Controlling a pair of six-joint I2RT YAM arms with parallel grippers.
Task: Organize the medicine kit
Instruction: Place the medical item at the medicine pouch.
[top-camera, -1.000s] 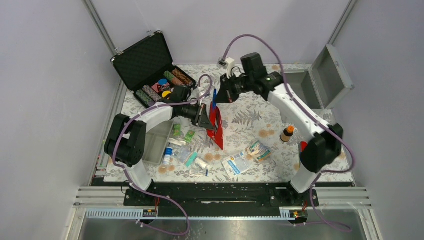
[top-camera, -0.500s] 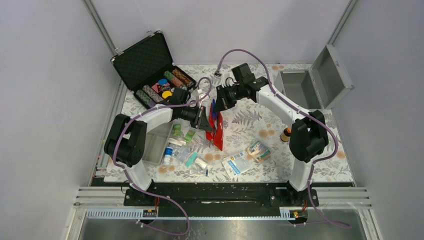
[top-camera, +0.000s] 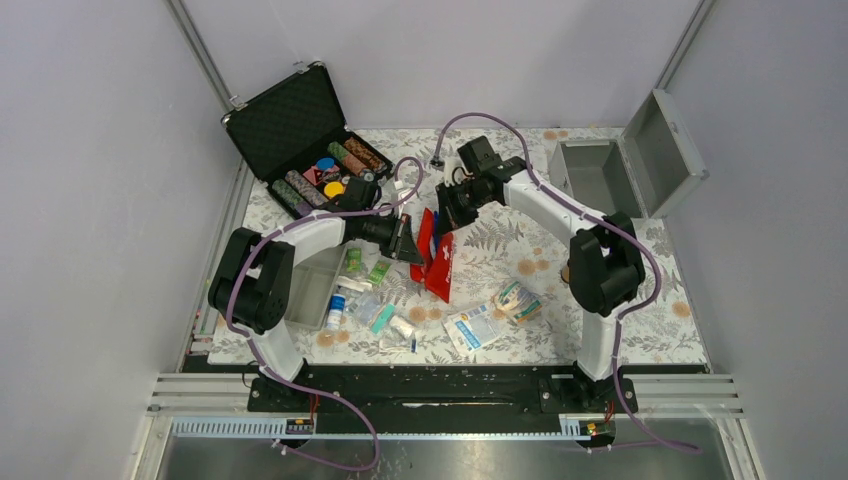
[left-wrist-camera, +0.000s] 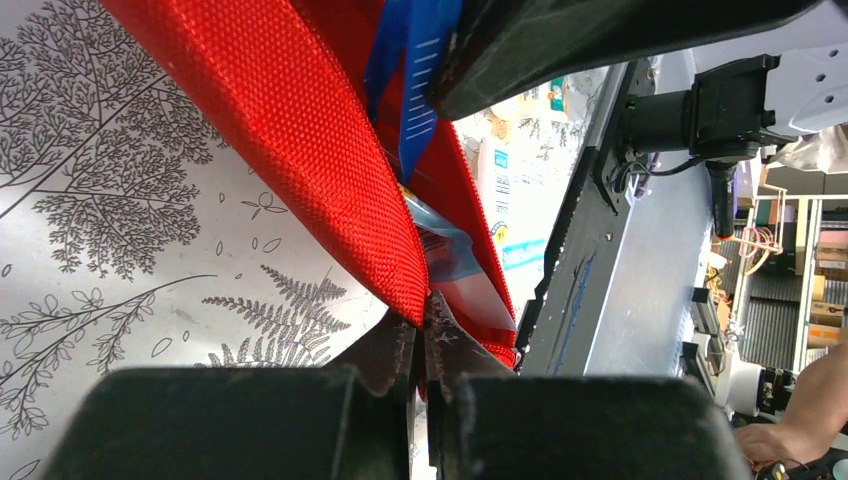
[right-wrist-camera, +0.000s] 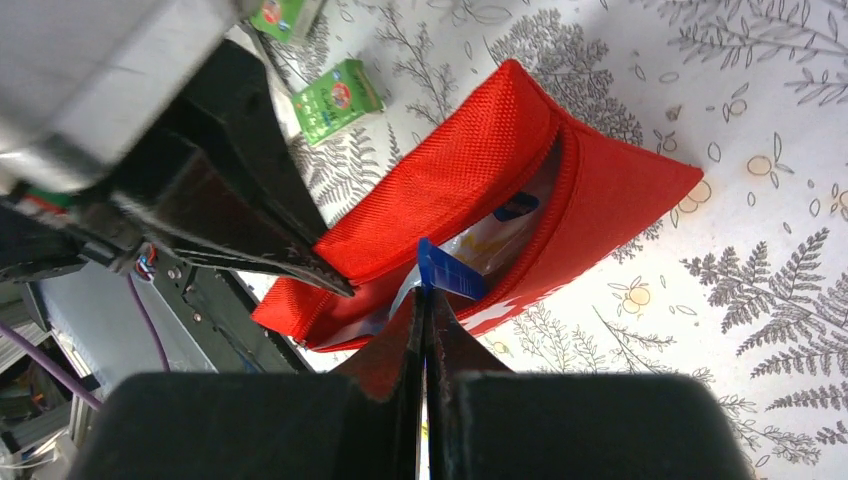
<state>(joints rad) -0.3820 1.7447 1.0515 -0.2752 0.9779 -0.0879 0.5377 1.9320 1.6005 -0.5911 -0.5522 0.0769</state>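
1. Near the table's (top-camera: 640, 330) front edge lie a printed sachet (top-camera: 470, 327) and a wrapped roll (top-camera: 517, 300). To their left, small packets (top-camera: 372, 300) crowd beside a clear tray (top-camera: 312, 285), their labels too small to read.
2. The right arm's elbow stands over the fern-printed cloth at right and hides what lies under it.
3. The left arm reaches in low from the left, forearm nearly level. The left gripper (left-wrist-camera: 421, 335) is clenched on the pouch's (left-wrist-camera: 300, 150) lower rim, pinching the red fabric between black fingers.
4. The pouch stands on edge mid-table, wedge-shaped, of coarse woven nylon, its mouth gaping. Most of its contents are hidden; a glossy clear wrapper shows inside.
5. The right arm folds back from its elbow and meets the pouch from the far side, wrist tipped down. The right gripper (right-wrist-camera: 428, 300) is pressed tight on a thin blue strip (right-wrist-camera: 447, 275) that sticks out of the mouth. It is possibly a packet's tab; the view does not settle it.
6. From the left wrist the strip shows fine pale ruled marks, and the right gripper's black body cuts off its upper end.
7. Far right, a silver-grey metal box sits at the back corner, well apart from the pouch, its hinged lid swung up.
8. Far left, a black case (top-camera: 295, 125) lies open, its lid lined with dimpled foam, with rows of coloured chips below.
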